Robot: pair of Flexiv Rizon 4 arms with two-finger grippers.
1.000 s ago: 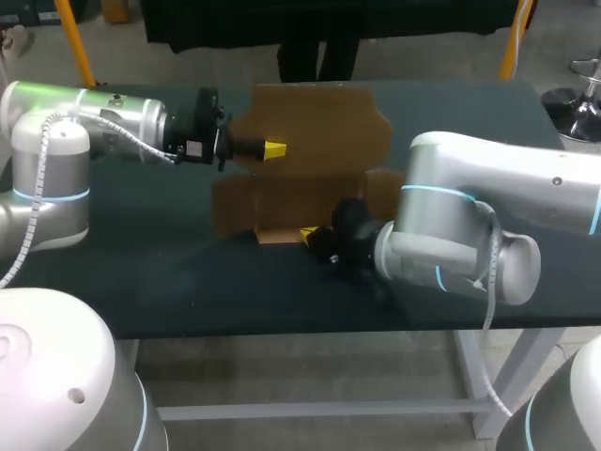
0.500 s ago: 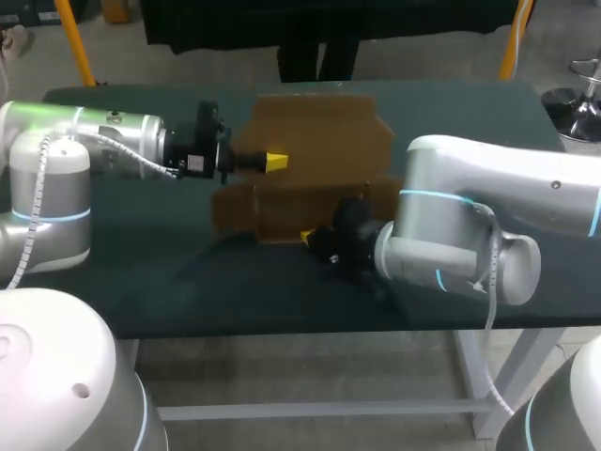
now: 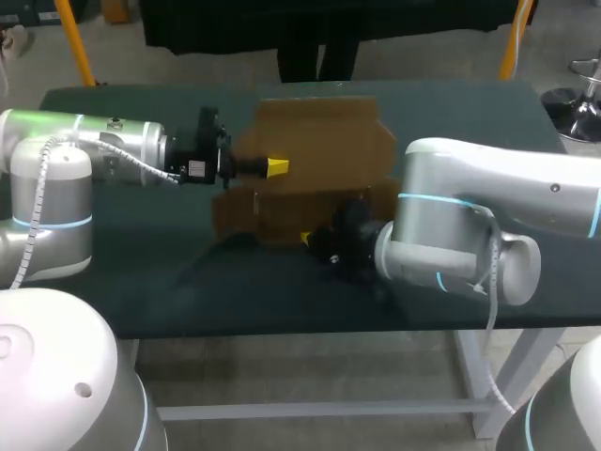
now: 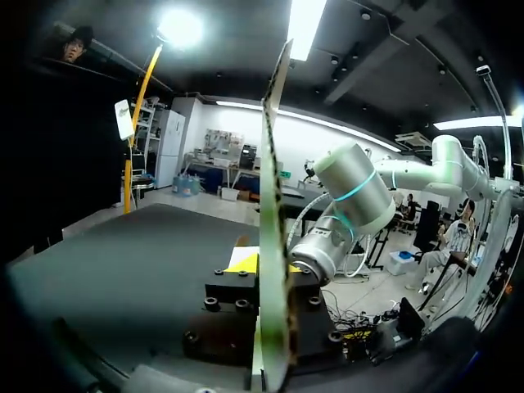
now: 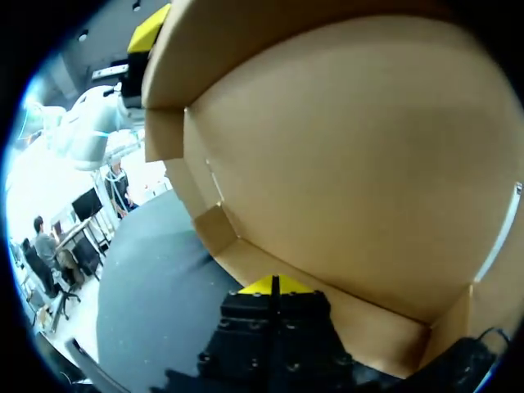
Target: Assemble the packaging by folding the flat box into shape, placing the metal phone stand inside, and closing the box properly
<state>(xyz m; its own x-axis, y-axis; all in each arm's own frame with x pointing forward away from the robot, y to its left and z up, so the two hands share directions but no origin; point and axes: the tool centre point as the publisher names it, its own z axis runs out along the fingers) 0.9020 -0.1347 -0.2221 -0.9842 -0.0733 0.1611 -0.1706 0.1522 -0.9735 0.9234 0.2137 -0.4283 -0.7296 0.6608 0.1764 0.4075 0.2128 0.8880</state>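
Observation:
A brown cardboard box (image 3: 319, 141) lies partly folded at the table's middle, its big rear panel raised. My left gripper (image 3: 275, 167) is shut on that panel's left edge. In the left wrist view the panel (image 4: 274, 205) stands edge-on between the yellow tips of the left gripper (image 4: 268, 264). My right gripper (image 3: 306, 239) is shut, low at the box's front edge. In the right wrist view the shut right gripper (image 5: 274, 285) points into the fold where the box (image 5: 352, 164) meets the table. No metal phone stand is in view.
The dark green table (image 3: 141, 272) shows bare surface to the left of and in front of the box. My right arm's grey elbow (image 3: 451, 244) hangs over the table's front right part.
My left gripper has come down and slightly nearer with the rear panel, which now leans further forward. The pale inner strip at the box's front is no longer seen. The right gripper stays put.

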